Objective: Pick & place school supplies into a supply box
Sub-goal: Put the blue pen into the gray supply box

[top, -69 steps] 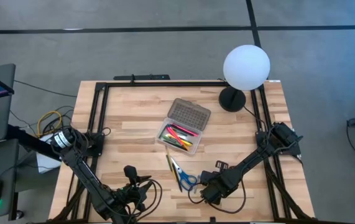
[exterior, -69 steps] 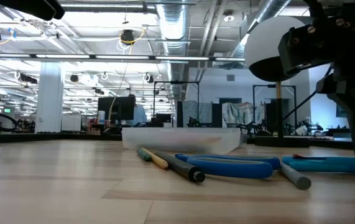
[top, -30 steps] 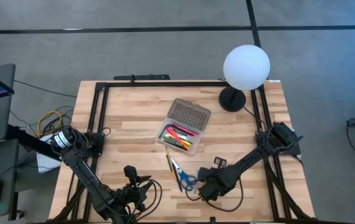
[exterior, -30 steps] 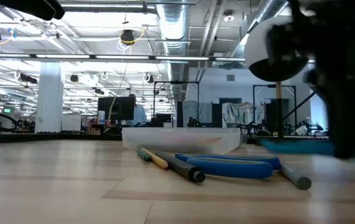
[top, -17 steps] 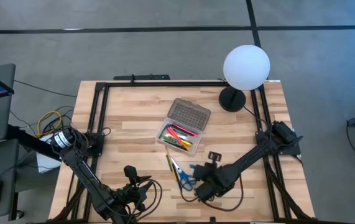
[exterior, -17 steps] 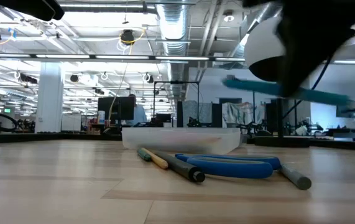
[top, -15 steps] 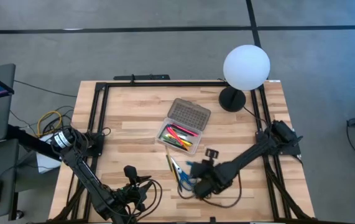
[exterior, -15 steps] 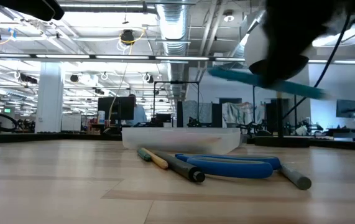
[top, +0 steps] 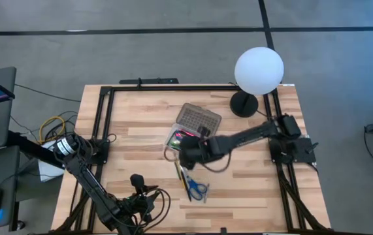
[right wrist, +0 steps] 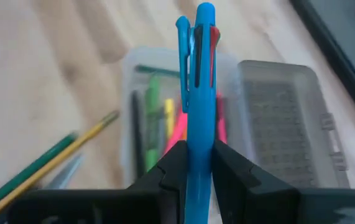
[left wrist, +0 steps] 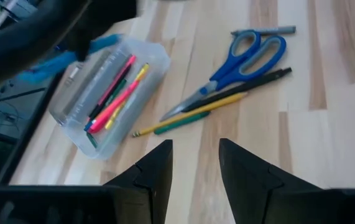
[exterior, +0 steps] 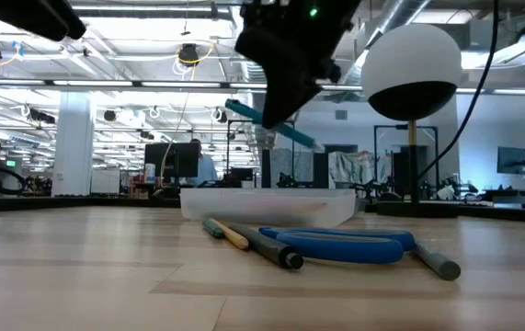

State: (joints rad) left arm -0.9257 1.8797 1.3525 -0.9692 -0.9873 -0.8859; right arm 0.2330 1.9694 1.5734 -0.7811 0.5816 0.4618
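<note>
Right gripper (right wrist: 189,158) pinches a bright blue clip pen (right wrist: 197,81), hanging above the small clear plastic supply box (top: 185,145) with its grey dotted lid (top: 198,119) flung open. Pink, green and yellow pens (left wrist: 112,93) lie inside. Blue-handled scissors (top: 194,188) and a yellow pencil (left wrist: 183,118) wait on the wooden table (top: 140,130). Left gripper (left wrist: 194,168) sits at the near edge, fingers spread.

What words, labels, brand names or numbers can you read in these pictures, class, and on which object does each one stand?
None can be read.
The blue pen held in the right gripper shows no print.
The supply box has only a dotted lid.
The scissors show no mark.
Background screens are too blurred.
</note>
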